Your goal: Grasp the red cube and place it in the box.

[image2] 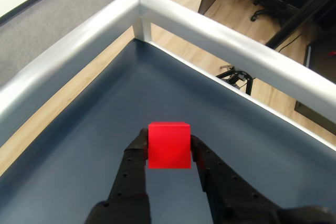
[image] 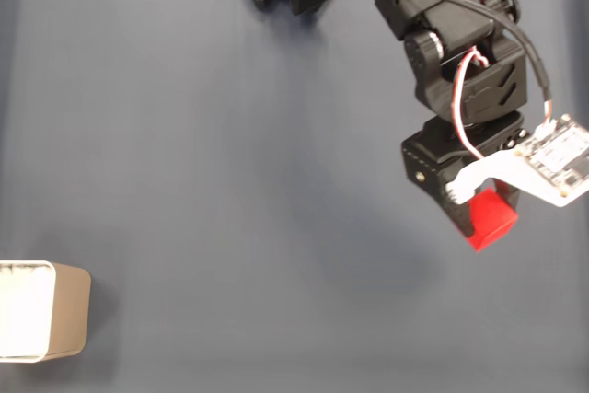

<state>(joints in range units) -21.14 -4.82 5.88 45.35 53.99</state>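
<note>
Now carrying the red cube (image2: 168, 145), hand (image2: 168, 148) clamped squarely on its sides. Keeping it level and well above the desk (image: 230, 181), swinging toward the box (image: 64, 312) at the fixed view's lower left.

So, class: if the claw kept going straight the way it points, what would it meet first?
Holding the red cube, the claw points toward the table's corner; the silver rail there looks first, though depth is unclear.

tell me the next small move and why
Probably carry the cube toward the box. In the wrist view the gripper is shut on the cube, one finger on each side. In the fixed view the box sits at the lower left edge, far from the cube on the right.
</note>
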